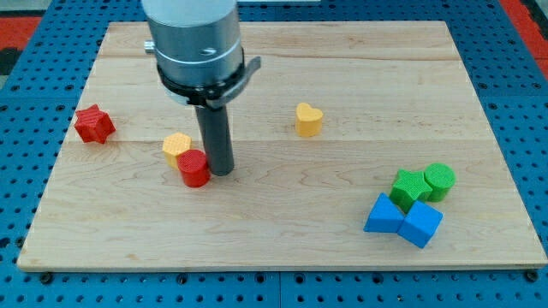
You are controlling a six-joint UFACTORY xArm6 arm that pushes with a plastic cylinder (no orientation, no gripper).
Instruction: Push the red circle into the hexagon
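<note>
The red circle [194, 168] sits on the wooden board left of centre. The yellow hexagon [177, 147] lies just up and left of it, touching or nearly touching. My tip [220, 172] rests on the board right against the red circle's right side. The rod rises from there to the arm's grey body at the view's top.
A red star [93, 124] lies near the board's left edge. A yellow heart [308, 119] sits right of centre. At the lower right are a green star [409, 186], a green circle [439, 180], a blue triangle [384, 215] and a blue cube [421, 224], clustered together.
</note>
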